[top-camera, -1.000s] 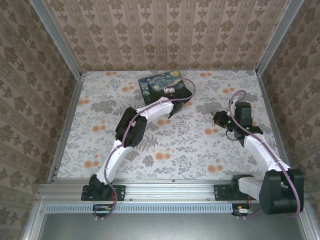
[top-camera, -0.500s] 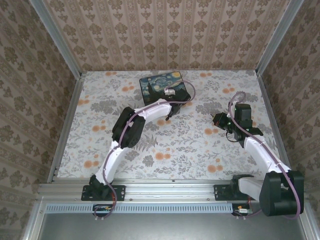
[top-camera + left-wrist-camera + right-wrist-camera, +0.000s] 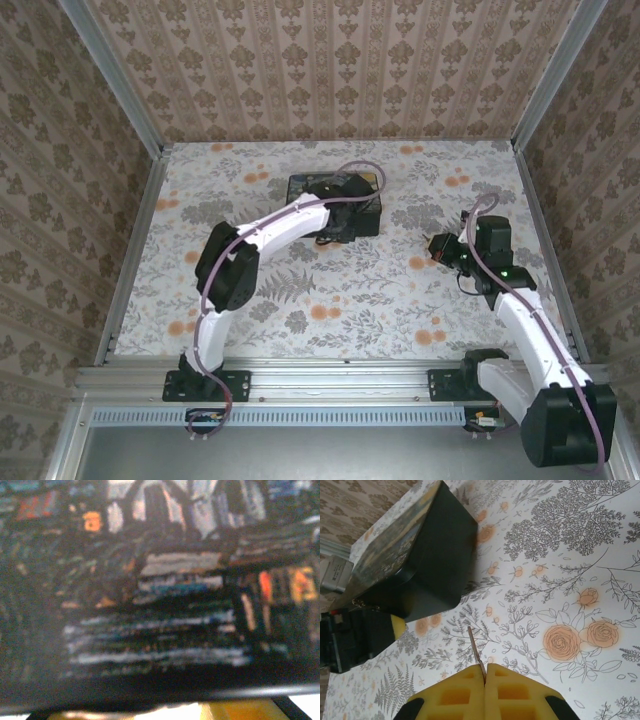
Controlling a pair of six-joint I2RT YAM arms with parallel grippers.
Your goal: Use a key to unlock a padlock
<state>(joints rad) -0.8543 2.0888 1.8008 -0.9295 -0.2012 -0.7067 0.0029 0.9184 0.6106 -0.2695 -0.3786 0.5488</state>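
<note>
**Left to right.** Left fingers [image 3: 235, 710] sit at the painted box [image 3: 300, 186], their opening indiscernible; the padlock cannot be made out. Right fingers [image 3: 455, 695] are pinched closed on the key [image 3: 476, 651] above the worktop [image 3: 580, 555]. The key looks light, stiff and slick, best gripped at the head, blade free.

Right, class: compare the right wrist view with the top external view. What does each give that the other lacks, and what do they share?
Right wrist view: the slim key clamped in the shut right gripper, and the plain black side wall of the box facing this camera. Top external view: the left arm stretched over the box and the right arm from base to wrist. Shared: the box, the floral table and the patterned wall.
</note>
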